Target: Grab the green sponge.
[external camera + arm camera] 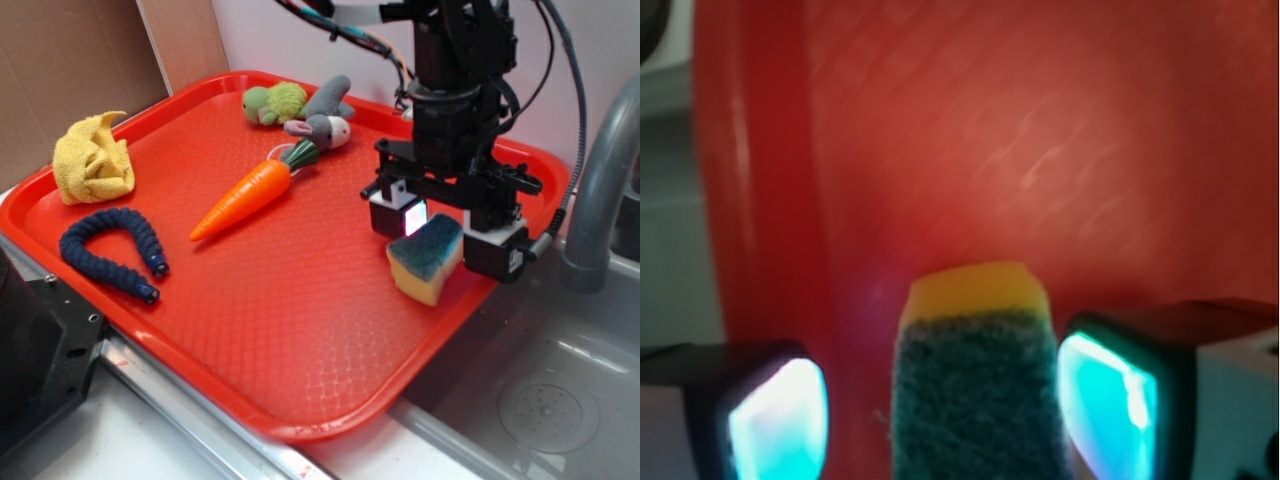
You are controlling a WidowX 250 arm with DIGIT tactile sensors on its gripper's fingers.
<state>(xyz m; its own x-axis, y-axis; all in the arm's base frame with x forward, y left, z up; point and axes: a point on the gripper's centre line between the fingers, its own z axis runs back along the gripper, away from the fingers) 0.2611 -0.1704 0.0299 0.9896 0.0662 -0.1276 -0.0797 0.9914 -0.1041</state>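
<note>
Red tray [300,380] on a counter: green sponge [427,257], tilted at its right edge, sits between the fingers of the gripper [445,235], arm descending vertically; jaws wide, right pad touching, grasp uncertain. Carrot [245,196] lies left.

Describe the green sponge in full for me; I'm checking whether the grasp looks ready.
The green sponge is a small block with a dark green, rough scouring layer over thick yellow foam. It sits tilted near the right edge of the red tray, green face up and toward the camera. The gripper straddles it, one glowing pad on each side. In the wrist view the sponge lies between the fingers, with a gap on the left and the right pad close or touching; whether it rests on the tray is unclear.
</note>
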